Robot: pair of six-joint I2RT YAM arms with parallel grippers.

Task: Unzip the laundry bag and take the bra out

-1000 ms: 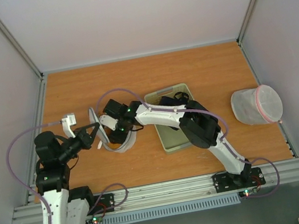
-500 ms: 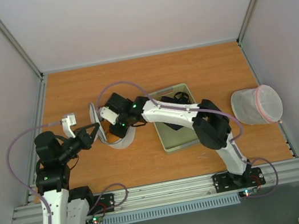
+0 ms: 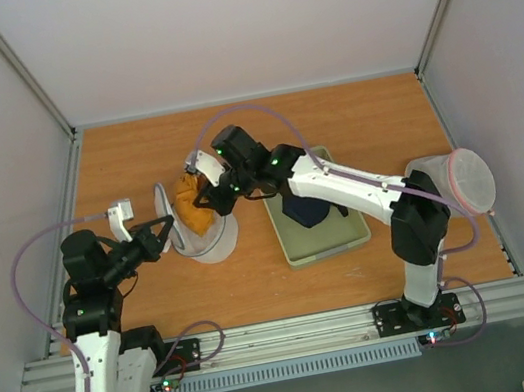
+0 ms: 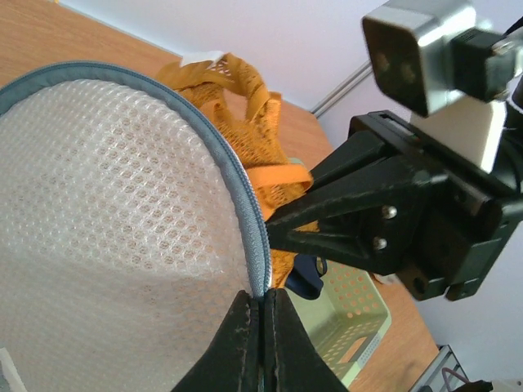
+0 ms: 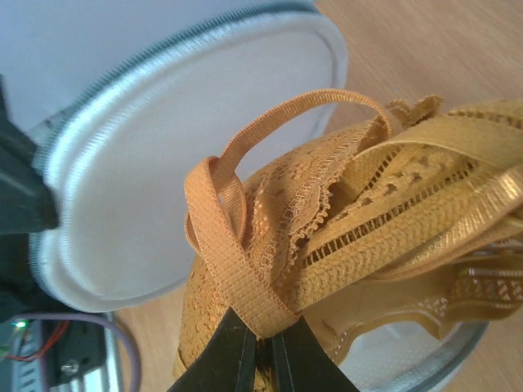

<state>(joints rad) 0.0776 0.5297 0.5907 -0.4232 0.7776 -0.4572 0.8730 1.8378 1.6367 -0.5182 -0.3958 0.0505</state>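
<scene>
Partly hidden by laundry bag (image 4: pixel 106 204), bra (image 4: pixel 245 106) pinched in right end effector (image 5: pixel 260 347); left end effector (image 4: pixel 261 327) pinches bag rim.

On the wooden table (image 3: pixel 360 118) sit a white mesh bag (image 3: pixel 213 249), a green tray (image 3: pixel 327 242), and a pink-edged bag (image 3: pixel 440 187) far right.

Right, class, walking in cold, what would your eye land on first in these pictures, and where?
The bright orange bra, left of centre in the overhead view, pinched by a strap in the right gripper over the open white mesh laundry bag. Next, the left gripper clamping that bag's grey zip rim, holding its lid upright. A pink-rimmed mesh bag lies far right.
</scene>
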